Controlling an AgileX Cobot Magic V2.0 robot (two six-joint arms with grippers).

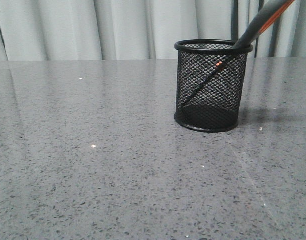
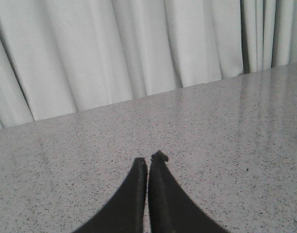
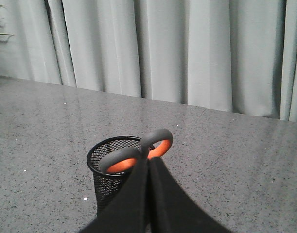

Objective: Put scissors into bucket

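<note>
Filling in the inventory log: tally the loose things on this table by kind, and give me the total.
Scissors, blades down inside the mesh cup, handles leaning out over its rim: 1
Bucket, black wire mesh, upright on the table: 1
Total: 2

A grey speckled worktop is seen, polished enough that the curtain is faintly reflected near its far edge. The bucket is stood upright on it, right of centre and toward the far edge. A few small white flecks are scattered over the surface.
</note>
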